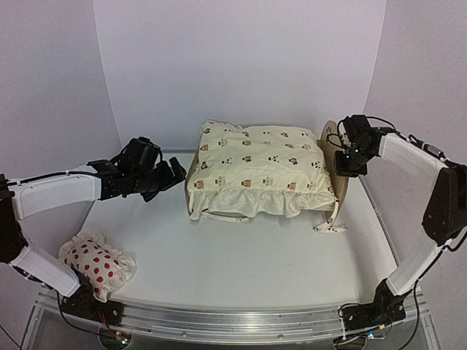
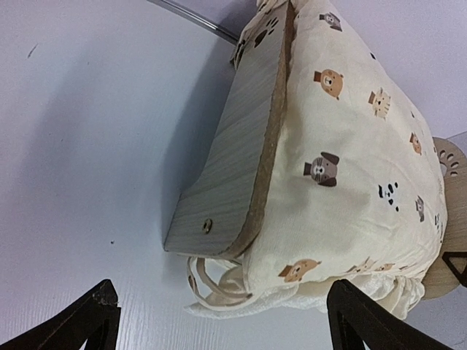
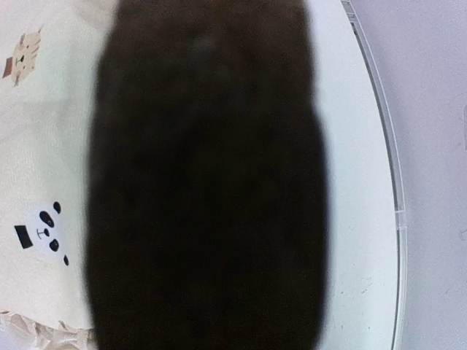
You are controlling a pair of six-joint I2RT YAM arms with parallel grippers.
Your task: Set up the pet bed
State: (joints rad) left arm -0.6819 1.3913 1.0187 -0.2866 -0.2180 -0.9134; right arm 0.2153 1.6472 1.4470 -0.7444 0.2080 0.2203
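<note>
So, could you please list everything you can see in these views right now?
pet bed: one, light wood, centre back of the table, mostly covered by the cushion
cushion: one, cream with animal print and ties, lying on the pet bed
pillow: one, white with red spots, near left corner of the table
table: one, white, under everything
left gripper: one, black, open, just left of the pet bed and apart from it
right gripper: one, black, at the bed's right end board; its own view is too blurred to tell open from shut
</note>
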